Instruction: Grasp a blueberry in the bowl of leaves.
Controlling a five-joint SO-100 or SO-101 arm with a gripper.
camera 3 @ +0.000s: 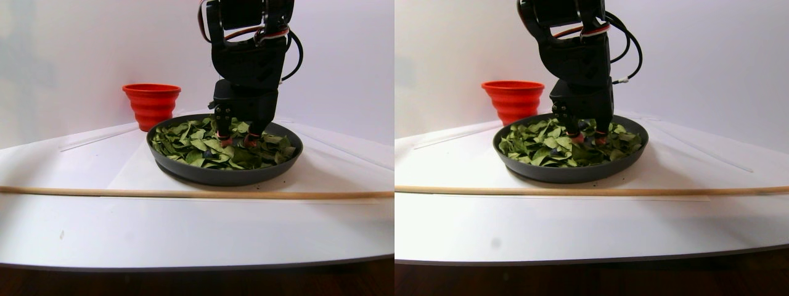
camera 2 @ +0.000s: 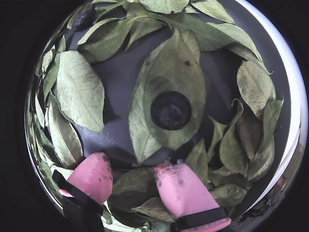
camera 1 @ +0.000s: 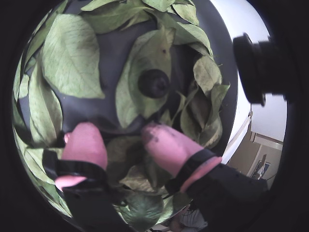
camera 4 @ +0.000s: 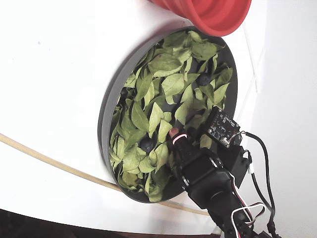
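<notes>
Pink-tipped fingers point(camera 2: 104, 176) stand spread apart and empty, low among the leaves point(camera 2: 79, 89) in the dark-grey bowl point(camera 3: 225, 176), with the blueberry point(camera 2: 171, 110) lying on a leaf just ahead of them, so closing and lifting remain undone.

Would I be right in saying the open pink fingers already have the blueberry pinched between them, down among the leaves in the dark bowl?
Not quite. In both wrist views the blueberry lies untouched on a leaf, ahead of the pink fingers, which are open with nothing between them. The rest holds: they are down among the leaves in the dark bowl.
</notes>
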